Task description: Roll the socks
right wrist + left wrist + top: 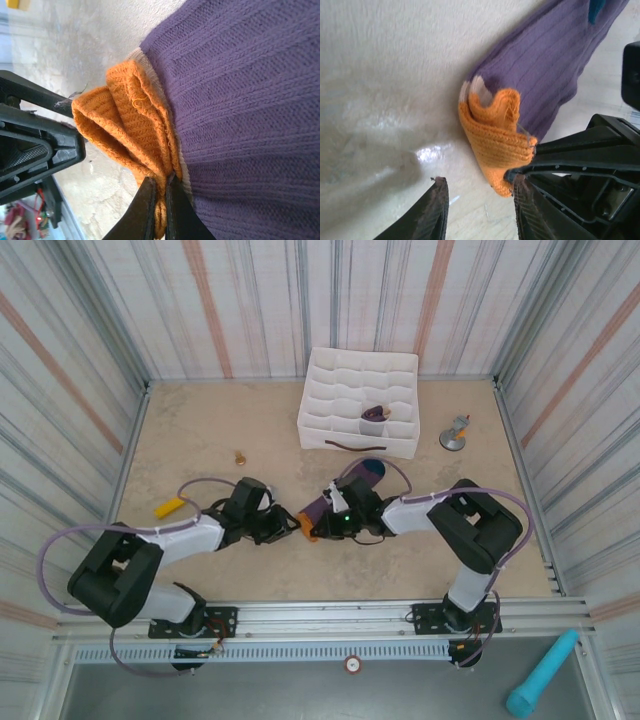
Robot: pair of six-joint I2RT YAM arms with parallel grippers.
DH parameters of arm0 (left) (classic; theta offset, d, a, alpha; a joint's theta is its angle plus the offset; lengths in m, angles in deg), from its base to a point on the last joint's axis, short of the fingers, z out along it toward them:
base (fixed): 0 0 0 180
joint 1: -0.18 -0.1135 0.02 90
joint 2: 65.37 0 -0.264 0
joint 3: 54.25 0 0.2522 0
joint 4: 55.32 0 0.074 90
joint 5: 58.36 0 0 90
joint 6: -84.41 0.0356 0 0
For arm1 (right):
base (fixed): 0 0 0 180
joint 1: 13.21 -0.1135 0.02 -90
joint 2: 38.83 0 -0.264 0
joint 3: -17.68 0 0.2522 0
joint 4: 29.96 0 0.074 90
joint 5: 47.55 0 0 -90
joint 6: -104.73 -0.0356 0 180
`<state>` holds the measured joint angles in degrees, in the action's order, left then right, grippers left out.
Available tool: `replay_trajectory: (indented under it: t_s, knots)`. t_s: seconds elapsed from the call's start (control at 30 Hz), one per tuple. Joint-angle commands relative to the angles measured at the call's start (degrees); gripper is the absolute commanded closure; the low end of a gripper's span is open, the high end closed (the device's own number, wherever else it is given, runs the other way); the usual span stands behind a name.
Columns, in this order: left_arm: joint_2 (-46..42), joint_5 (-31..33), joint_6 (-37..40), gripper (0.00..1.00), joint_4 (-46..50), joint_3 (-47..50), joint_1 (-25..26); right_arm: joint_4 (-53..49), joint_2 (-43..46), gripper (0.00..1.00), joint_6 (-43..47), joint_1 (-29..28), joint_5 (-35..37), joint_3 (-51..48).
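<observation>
Top external view: socks (347, 487) lie flat on the table (200, 430) between my two arms. Long axis runs diagonal, with the teal toe (372, 468) far and toward my right and the orange cuff (307, 527) near and toward my left. The cuff end sits right where both wrists meet.

My right gripper (161, 212) is clamped on the cuff. In the right wrist view both fingers pinch together on the folded orange knit, close to the purple leg, with orange bulging beside the tips.

My left gripper (480, 215) has its fingers apart, only bare table in the gap. In the left wrist view the cuff fold is ahead of the tips and off to one side. The finger on that side is just beside the low edge of the orange; can't tell if it touches. The other finger is well clear. The purple leg runs away from my left fingers, up and across.

Key relation: the cuff is not in the left gap but offset toward the side where the right gripper holds it. I judge left needs a sideways shift to straddle the fold before closing, and the roll then goes away from left toward the toe.

Both arms are about equally near the cuff. Looks early: first cuff turn started, leg unrolled. Risk: both grippers crowd the same small fold and could collide. The cuff layers suggest both socks are stacked, not certain.
</observation>
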<state>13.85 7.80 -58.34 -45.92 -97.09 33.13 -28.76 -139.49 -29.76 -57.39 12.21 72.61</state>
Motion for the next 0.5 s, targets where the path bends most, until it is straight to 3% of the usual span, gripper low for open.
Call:
replay_trajectory:
  t_s: [0.0,0.47]
  knots:
    - [1.82,2.42,3.67,0.65,-0.67,-3.5,-0.38,-6.08,-4.55,1.0,-5.21,1.19,1.59,-1.57]
    - [5.83,3.32,3.33,0.69,-1.87,-3.25,-0.38,-5.46,-7.74,1.0,-8.52,3.18,0.6,-2.23]
